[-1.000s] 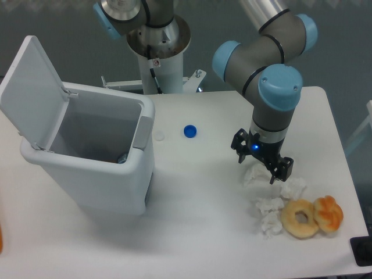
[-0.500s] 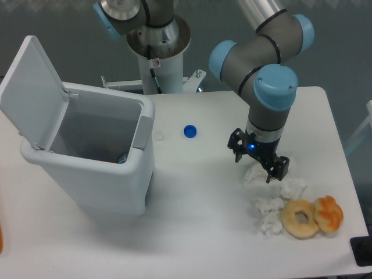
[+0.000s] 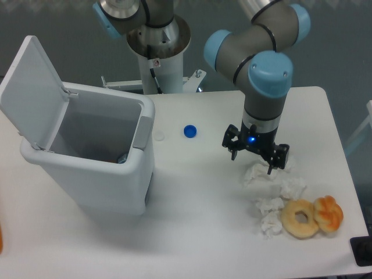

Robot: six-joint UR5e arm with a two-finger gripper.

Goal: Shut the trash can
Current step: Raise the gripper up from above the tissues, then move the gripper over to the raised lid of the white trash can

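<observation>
Left of the cap (image 3: 189, 131), trash can (image 3: 99, 168) stands near table (image 3: 197, 232) edge, lid (image 3: 30, 87) up. Right of cap, gripper (image 3: 254, 154) hangs spread, holding nothing, above tissues (image 3: 273, 195); bare tabletop between.

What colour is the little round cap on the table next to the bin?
The cap is blue, clearest in the fixed camera view, lying on the white table.

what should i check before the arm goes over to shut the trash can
1. Lid still up, needs closing: ok.
2. Claw empty, fingers apart: ok.
3. Claw near the trash can: not ok, it hangs over the crumpled tissues on the far side.
4. Path over the blue bottle cap free of tall things: ok.
5. Nothing poking above the rim: ok.
6. Grey latch tab intact: cannot tell.
</observation>
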